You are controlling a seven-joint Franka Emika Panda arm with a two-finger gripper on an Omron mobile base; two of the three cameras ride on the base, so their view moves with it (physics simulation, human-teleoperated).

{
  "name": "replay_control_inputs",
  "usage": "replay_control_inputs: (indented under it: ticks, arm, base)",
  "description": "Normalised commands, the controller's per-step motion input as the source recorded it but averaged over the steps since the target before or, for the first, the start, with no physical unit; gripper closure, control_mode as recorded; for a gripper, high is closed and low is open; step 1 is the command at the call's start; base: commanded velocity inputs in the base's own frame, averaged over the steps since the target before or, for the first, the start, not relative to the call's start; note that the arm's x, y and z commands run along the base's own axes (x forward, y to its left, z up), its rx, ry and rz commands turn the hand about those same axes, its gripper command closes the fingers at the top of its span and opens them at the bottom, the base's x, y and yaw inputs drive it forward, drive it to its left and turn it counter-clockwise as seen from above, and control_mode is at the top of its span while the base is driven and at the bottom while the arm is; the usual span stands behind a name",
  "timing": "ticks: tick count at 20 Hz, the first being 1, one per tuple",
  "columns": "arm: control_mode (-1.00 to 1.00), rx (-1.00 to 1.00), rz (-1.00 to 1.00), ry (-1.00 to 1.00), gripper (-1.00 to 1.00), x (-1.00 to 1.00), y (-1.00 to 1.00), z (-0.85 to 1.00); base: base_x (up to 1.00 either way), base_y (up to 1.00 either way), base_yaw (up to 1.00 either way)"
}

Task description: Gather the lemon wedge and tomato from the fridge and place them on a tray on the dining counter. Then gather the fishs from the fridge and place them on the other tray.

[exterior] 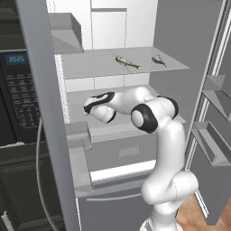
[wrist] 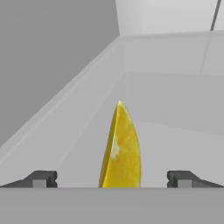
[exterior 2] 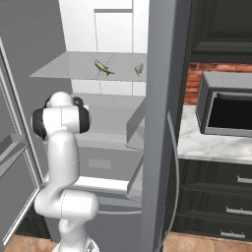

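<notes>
— Pincer (wrist: 112, 179)?
— Spread wide, nothing held; lemon wedge (wrist: 120, 148) upright between the fingertips (wrist: 41, 178), touching neither, on a fridge (exterior: 135, 27) shelf.
— Around it?
— Bare grey shelf floor, side wall at ten o'clock. Two fish (exterior: 127, 62) (exterior: 158, 60) on the upper shelf, well apart. Open door (exterior: 43, 113) beside the arm. Microwave (exterior 2: 226, 106) on the marble tabletop (exterior 2: 206, 142) at three o'clock.
</notes>
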Motion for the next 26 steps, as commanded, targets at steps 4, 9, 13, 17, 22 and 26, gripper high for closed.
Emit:
replay_control_inputs:
  ticks: [4,9,13,17,22,26]
  arm:
    - [-1.00,0.00,0.00,0.00,-1.00,0.00,0.05,-0.11]
    - [-1.00,0.00,0.00,0.00,-1.00,0.00,0.12,-0.14]
    - [-1.00,0.00,0.00,0.00,-1.00,0.00,0.00,-0.02]
    - [-1.00,0.00,0.00,0.00,-1.00,0.00,0.00,0.00]
    - [-1.00,0.00,0.00,0.00,-1.00,0.00,0.00,0.00]
    - [-1.00,0.00,0.00,0.00,-1.00,0.00,0.00,0.00]
  base:
    - [0.00,0.00,0.00]
    - [0.00,0.00,0.00]
    - [0.00,0.00,0.00]
    - [0.00,0.00,0.00]
    - [0.00,0.00,0.00]
    - [0.00,0.00,0.00]
